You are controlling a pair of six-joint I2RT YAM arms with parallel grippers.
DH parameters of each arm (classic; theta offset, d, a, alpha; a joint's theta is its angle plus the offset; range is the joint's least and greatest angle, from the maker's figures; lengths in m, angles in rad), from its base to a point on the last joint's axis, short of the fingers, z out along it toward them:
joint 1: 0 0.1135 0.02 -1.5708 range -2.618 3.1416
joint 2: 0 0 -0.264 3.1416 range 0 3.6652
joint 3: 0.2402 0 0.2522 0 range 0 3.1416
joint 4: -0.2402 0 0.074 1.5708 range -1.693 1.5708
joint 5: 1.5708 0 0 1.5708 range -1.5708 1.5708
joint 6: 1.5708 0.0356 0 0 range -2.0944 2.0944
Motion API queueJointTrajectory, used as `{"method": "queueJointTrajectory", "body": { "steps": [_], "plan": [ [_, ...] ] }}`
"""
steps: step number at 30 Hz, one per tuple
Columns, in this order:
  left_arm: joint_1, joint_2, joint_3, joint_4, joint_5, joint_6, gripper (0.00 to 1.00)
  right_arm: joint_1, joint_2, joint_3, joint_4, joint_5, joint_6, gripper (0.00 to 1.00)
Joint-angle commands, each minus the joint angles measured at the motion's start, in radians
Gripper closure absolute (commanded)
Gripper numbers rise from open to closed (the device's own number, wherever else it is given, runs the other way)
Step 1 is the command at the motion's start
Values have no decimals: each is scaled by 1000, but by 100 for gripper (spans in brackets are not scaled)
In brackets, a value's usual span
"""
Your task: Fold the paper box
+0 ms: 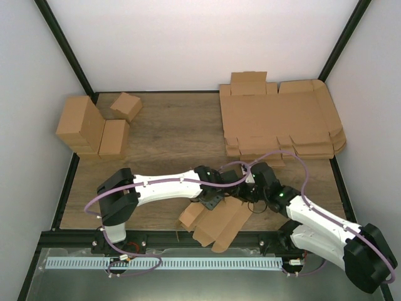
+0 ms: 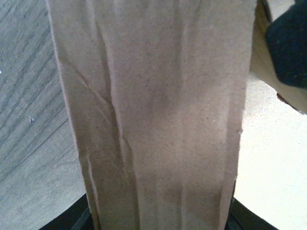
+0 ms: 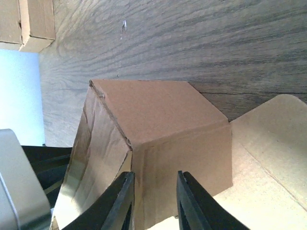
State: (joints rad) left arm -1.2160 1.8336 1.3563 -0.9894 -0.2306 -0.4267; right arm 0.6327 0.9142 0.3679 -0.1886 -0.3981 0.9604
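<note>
Top external: a wooden tabletop [image 1: 175,132] is enclosed by white walls [image 1: 188,44]. The paper box [image 3: 177,120] is seen just ahead of the narrowly parted right tool [image 3: 154,179]; the left tool [image 1: 212,200] cannot be judged.

You are in a robot lab cell: white panel walls [image 1: 188,44] and black metal frame posts [image 1: 64,44] enclose a brown wood-grain tabletop [image 1: 175,132]. Well beyond the jaws of the right gripper [image 1: 245,199] lies a stack of flat brown cardboard sheets [image 1: 276,119]; far left of the jaws of the left gripper [image 1: 213,202] stand folded brown cardboard boxes [image 1: 94,128].

Matt, creased paper box [image 2: 158,120]; wood-grain table [image 3: 192,43], seemingly laminate.
</note>
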Motion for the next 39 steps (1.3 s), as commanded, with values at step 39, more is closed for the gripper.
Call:
{"method": "queueJointTrajectory", "body": {
  "steps": [39],
  "plan": [
    [-23, 22, 44, 44, 117, 63, 56, 16, -221, -384, 637, -114, -264, 45]
  ]
}}
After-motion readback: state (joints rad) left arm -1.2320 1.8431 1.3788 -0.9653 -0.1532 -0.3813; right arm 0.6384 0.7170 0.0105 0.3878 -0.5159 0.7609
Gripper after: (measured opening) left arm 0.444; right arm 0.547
